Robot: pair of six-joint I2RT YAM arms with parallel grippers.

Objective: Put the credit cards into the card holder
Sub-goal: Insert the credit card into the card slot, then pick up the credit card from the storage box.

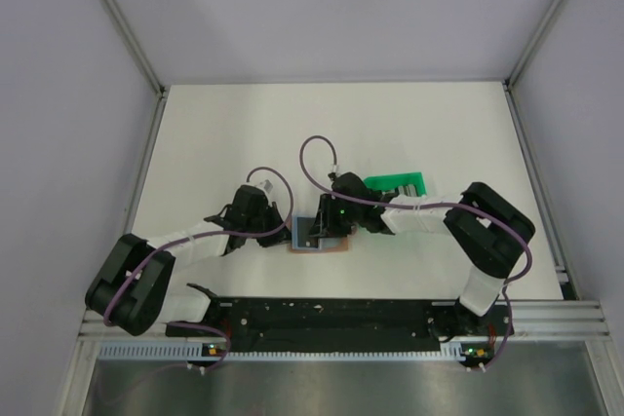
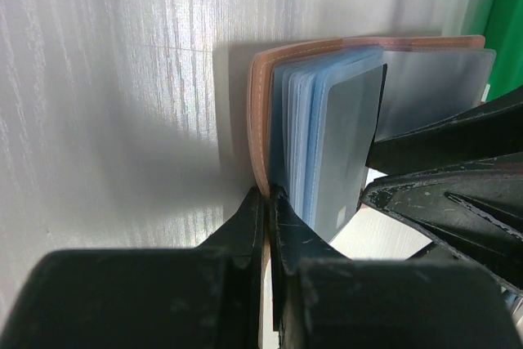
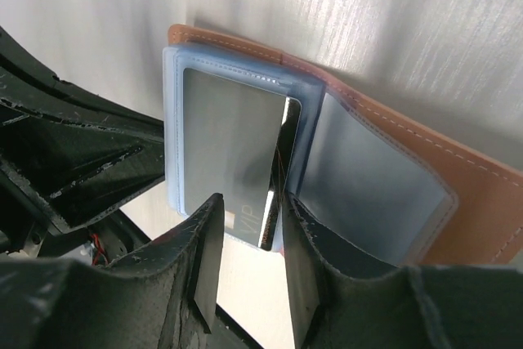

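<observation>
The tan card holder (image 1: 319, 241) lies open on the table between both grippers, its clear blue-grey sleeves fanned out (image 2: 315, 120). My left gripper (image 2: 268, 195) is shut on the edge of its tan cover (image 2: 260, 120). A grey-silver card marked VIP (image 3: 229, 149) sits inside a sleeve. Its bare edge shows as a thin dark strip sticking out of the sleeve. My right gripper (image 3: 249, 218) is open. Its fingers (image 3: 206, 239) straddle the lower end of that dark strip without clamping it. In the top view the right gripper (image 1: 327, 226) hovers over the holder and the left gripper (image 1: 285, 231) is at its left side.
A green plastic tray (image 1: 397, 183) stands just behind and to the right of the right wrist; its edge shows in the left wrist view (image 2: 498, 22). The right gripper's fingers (image 2: 441, 161) crowd the holder's right side. Grey walls enclose the white table (image 1: 244, 133).
</observation>
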